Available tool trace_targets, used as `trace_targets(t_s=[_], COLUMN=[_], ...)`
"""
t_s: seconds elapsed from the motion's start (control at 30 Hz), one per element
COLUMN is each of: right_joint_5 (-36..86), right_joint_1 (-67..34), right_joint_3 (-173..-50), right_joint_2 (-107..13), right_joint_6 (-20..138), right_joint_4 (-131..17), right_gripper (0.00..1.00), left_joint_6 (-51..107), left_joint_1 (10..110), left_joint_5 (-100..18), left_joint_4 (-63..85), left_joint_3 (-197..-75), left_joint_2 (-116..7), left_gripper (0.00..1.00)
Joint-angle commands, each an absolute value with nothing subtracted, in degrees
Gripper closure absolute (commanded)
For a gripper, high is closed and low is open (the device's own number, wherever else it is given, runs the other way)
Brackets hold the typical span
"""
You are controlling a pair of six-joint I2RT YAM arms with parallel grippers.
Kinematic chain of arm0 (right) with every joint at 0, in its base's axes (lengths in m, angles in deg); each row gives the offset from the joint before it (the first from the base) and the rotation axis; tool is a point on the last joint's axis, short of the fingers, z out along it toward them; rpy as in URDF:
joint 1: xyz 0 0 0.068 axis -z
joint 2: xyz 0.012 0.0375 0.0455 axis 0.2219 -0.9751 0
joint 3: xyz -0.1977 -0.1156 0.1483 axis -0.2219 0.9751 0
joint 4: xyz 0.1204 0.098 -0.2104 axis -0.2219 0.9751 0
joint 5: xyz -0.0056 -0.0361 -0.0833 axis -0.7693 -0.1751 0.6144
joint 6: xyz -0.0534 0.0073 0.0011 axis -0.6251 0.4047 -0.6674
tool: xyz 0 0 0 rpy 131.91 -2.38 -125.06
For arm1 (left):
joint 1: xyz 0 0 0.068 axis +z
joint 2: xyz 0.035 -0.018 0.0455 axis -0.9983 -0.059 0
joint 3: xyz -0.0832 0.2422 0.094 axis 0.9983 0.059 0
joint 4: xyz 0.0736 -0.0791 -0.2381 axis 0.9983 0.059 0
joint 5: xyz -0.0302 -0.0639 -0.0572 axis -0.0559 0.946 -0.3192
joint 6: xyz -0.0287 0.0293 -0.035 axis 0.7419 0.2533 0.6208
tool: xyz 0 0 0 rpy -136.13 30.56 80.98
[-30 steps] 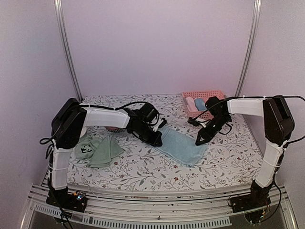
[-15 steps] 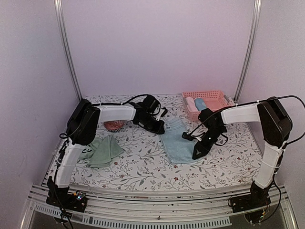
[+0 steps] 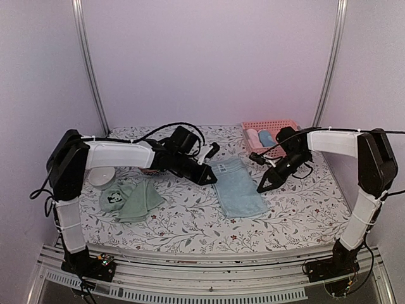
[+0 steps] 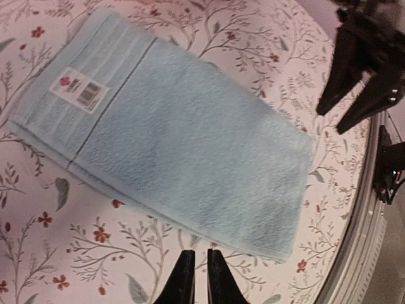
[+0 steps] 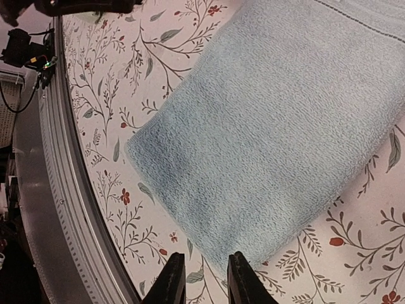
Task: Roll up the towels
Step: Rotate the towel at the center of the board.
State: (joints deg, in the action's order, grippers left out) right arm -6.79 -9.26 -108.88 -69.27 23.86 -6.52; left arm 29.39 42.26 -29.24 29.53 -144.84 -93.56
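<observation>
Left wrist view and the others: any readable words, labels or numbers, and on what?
White label on the light blue towel: red mark and barcode-like block, too blurred to read.
Green towel: panda-like print, no words.
Nothing else readable.

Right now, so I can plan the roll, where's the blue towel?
Top view: the blue towel lies flat mid-table between left gripper and right gripper, green towel to its left.
</observation>
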Motion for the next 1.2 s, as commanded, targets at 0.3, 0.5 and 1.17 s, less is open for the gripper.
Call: trace_targets(t_s=[0.3, 0.5, 1.17], right_joint_5=[-16.23, -10.88, -9.03], right_joint_1=[-7.35, -7.33, -7.93], right_joint_3=[-108.32, -105.91, -118.31], right_joint_2=[-73.54, -74.21, -76.41], right_joint_6=[23.31, 23.9, 25.06], right_joint_4=[-13.92, -16.92, -15.34], right_gripper=[0.8, 0.8, 0.83], left_joint_6=[38.02, 40.37, 29.86], left_joint_1=[30.85, 29.2, 28.46], left_joint_5=[-24.21, -23.49, -36.78], left_joint_4=[9.39, 6.01, 5.31], left_joint_3=[-138.52, -133.72, -123.75], left_joint_2=[-98.72, -103.68, -83.67], left_gripper=[1.0, 1.0, 0.83])
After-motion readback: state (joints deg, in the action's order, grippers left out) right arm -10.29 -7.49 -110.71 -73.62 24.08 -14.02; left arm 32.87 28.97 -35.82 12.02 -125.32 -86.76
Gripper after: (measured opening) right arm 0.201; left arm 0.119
